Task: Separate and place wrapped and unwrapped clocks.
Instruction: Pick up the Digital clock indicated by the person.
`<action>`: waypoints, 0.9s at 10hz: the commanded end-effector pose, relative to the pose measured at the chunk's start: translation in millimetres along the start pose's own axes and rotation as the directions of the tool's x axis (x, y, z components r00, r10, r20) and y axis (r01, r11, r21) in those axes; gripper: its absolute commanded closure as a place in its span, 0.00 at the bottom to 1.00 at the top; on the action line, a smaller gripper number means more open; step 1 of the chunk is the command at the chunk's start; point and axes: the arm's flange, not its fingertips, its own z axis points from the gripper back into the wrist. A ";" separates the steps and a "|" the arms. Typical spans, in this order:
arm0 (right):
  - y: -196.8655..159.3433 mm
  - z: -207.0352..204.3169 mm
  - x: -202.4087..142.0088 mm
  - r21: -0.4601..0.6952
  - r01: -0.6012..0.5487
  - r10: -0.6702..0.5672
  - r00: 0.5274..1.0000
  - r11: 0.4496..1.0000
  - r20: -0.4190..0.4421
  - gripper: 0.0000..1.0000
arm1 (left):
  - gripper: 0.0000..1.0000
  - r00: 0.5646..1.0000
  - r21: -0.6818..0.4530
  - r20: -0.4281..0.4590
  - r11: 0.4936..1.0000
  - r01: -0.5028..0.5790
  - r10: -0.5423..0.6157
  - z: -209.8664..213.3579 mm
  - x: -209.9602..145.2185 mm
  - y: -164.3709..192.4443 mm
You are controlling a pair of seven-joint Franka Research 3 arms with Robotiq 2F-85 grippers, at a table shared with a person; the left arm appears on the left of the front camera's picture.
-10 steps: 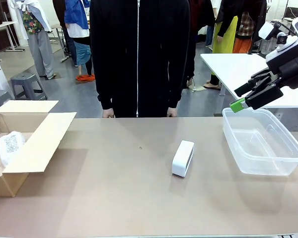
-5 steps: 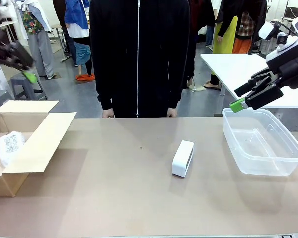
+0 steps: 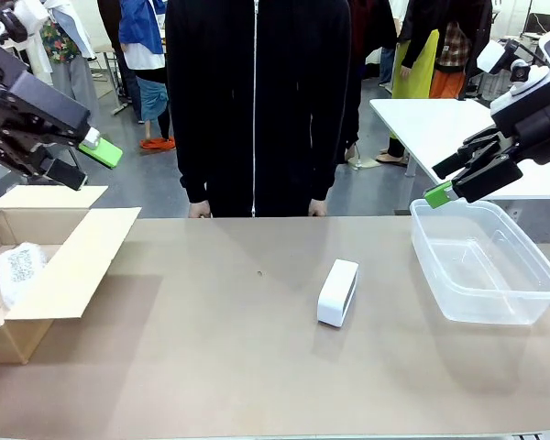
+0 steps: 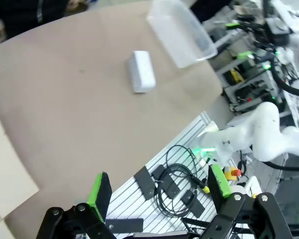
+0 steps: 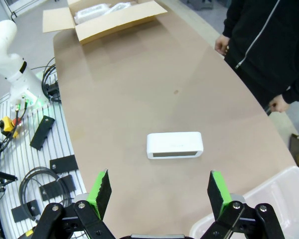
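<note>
Unwrapped clock (image 3: 337, 292), bare white block: lying on table (image 3: 211, 357), right of ctr, touching nothing. Wrapped bundles (image 3: 18, 269): sitting in open cardboard box (image 3: 69, 266) at table's left end. Clear plastic bin (image 3: 495, 312): standing at right end, well apart from clock. Left gripper (image 3: 81, 162): hanging above box, jaws spread, gripping nothing. Right gripper (image 3: 445, 180): hovering by bin's far-left corner, jaws spread, gripping nothing.

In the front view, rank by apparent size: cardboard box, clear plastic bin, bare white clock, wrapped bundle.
1. cardboard box, largest
2. clear plastic bin
3. wrapped bundle and bare white clock look alike; the box hides part of the bundle
</note>
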 end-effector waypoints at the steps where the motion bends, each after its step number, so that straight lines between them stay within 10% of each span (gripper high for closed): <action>1: -1.5 -1.6 0.8 0.020 -0.005 0.005 1.000 1.000 0.023 0.00 | 0.00 0.977 -0.030 0.081 0.979 0.201 -0.198 -27.2 -14.5 2.9; 5: -1.5 -1.6 0.8 0.020 -0.005 0.005 1.000 1.000 0.023 0.00 | 0.00 0.864 0.276 0.158 0.861 0.427 -0.478 -53.5 -24.8 1.9; 9: -1.5 -1.6 0.8 0.020 -0.005 0.005 1.000 1.000 0.023 0.00 | 0.00 0.850 0.281 0.027 0.820 0.499 -0.527 -49.1 -20.6 5.4</action>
